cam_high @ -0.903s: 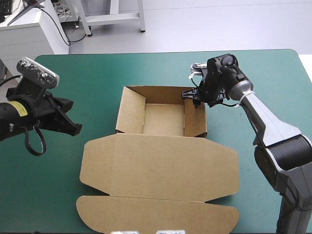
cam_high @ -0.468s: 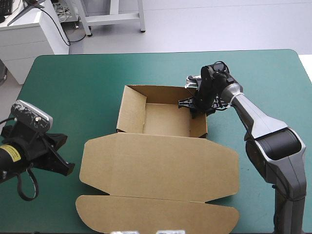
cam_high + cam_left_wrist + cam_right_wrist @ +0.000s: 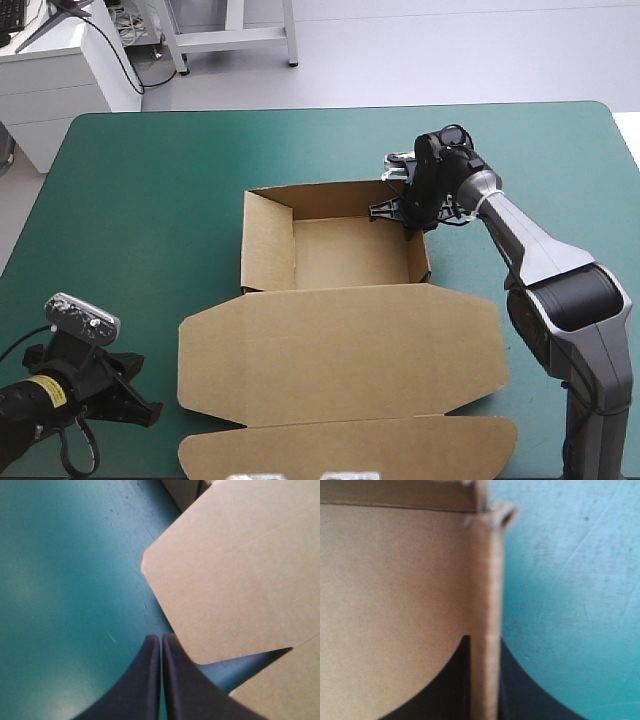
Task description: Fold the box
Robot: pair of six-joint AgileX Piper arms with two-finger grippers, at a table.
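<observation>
Lower left of frame: the left gripper [image 3: 161, 640] is seen with its fingers pressed together, nothing between them. It is held low over the bench [image 3: 150, 180], just beside the left corner of the lid [image 3: 340, 340].

Centre of frame: the box [image 3: 340, 250] is set up as an open tray with walls raised. The lid is laid flat toward the bottom of the frame, with the tuck flap [image 3: 350, 450] beyond it.

Upper right: the right gripper [image 3: 484, 645] is pinched narrow on the right wall [image 3: 420, 255], near the far corner.

Risks, as judged:
- The lid's corner could be caught and lifted if the left gripper is swept rightward at this height.
- The whole tray could be dragged, or the wall creased or pulled untucked, if the right gripper is moved sideways before it is released. The grip is taken at one corner only, so the box could be twisted.

Room: bare teal-green cover is available left of the box and across the top of the frame. A narrower strip is left at right, shared with the right arm. Little room is left at the bottom of the frame, where the tuck flap lies.
</observation>
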